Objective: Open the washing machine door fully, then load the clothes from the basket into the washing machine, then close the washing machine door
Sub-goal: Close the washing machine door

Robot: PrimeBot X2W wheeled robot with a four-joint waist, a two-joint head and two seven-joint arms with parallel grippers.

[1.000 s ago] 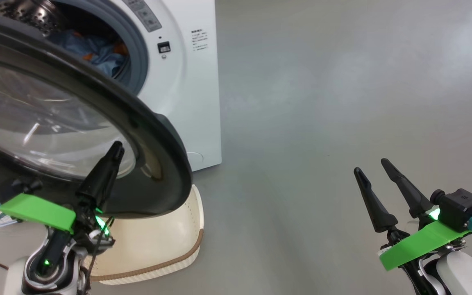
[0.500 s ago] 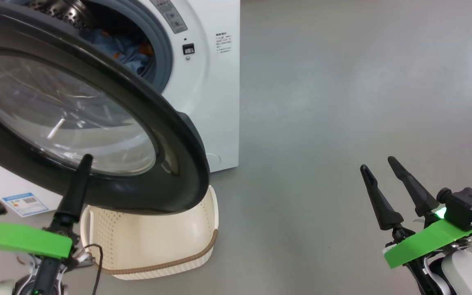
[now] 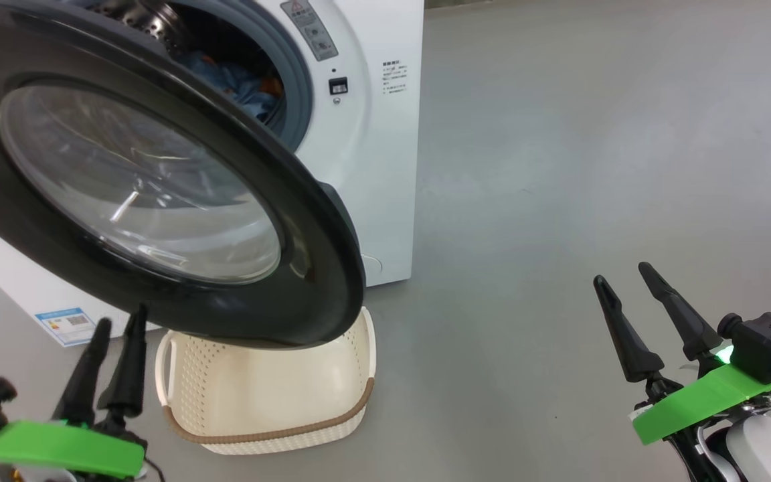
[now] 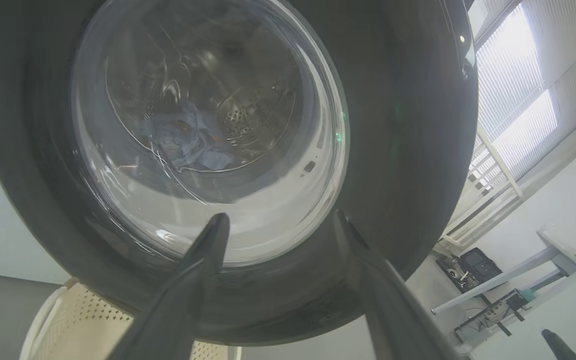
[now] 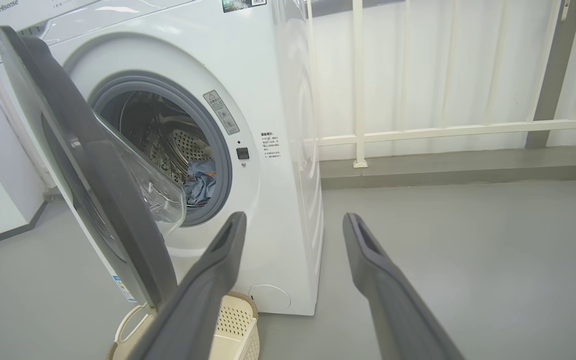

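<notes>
The washing machine stands at the upper left with its door swung partly out, black rim and glass bowl facing me. Blue clothes lie in the drum. The cream basket sits on the floor under the door's lower edge, and what shows of its inside is bare. My left gripper is open just below the door's lower rim, holding nothing. In the left wrist view that gripper points up at the door. My right gripper stands open over the floor, far right.
Grey floor spreads to the right of the machine. In the right wrist view a white railing on a raised kerb runs behind it. A blue label sits low on the machine's front. A table with equipment stands off to one side.
My left gripper has opened and dropped from the door's lower rim to below it. The camera has shifted, sliding the machine rightwards in the picture. The right gripper stays as it was.
</notes>
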